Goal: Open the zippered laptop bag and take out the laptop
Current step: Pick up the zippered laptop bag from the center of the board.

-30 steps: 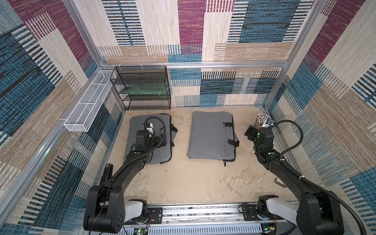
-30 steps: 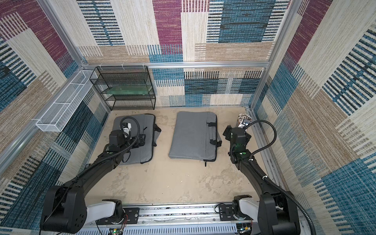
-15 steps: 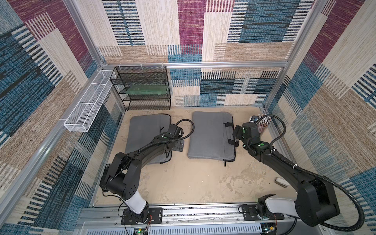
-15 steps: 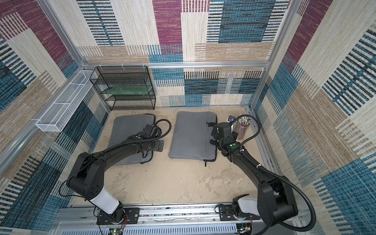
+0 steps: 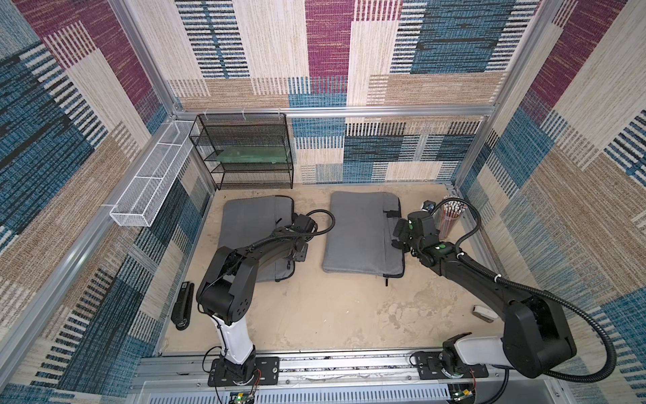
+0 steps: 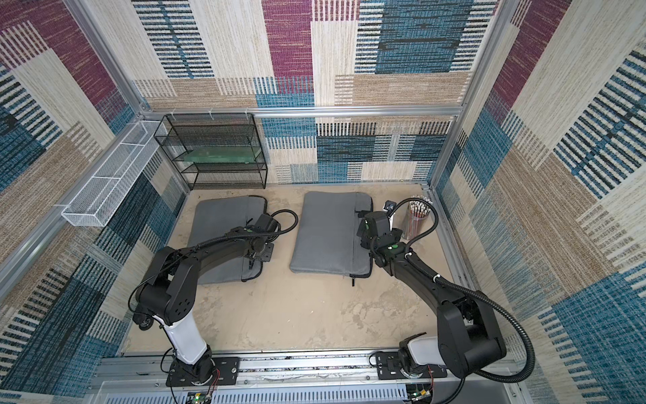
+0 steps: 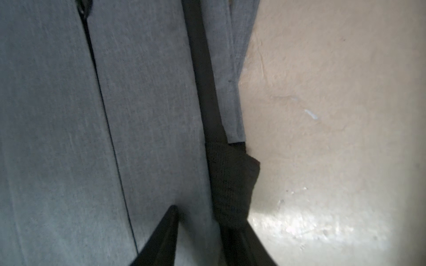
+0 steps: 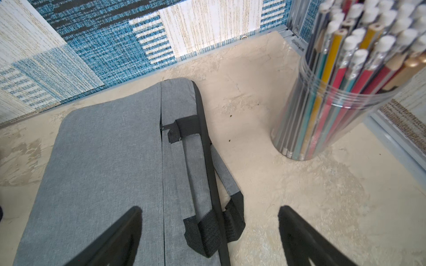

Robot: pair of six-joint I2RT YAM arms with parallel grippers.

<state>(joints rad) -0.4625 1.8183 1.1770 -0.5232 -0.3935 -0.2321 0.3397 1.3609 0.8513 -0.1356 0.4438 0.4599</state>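
Two grey cases were found lying flat and zipped on the table (image 5: pixel 314 314), well apart: the left laptop bag (image 5: pixel 251 224) and the right laptop bag (image 5: pixel 360 231). No laptop was visible; it was judged to be inside one of them.

Within the last second the left arm (image 5: pixel 258 250) had been brought from the far part of the left bag to its right edge. The left gripper (image 7: pixel 207 217) had been narrowed about the black handle webbing (image 7: pixel 230 179). Whether it was clamped could not be told, the view being blurred.

The right gripper (image 8: pixel 209 209) had been carried from beside the pencil cup (image 8: pixel 322 110) to the right bag's right edge, jaws wide apart, nothing gripped. The zip pull (image 8: pixel 164 127) was untouched, so opening was judged not yet begun.
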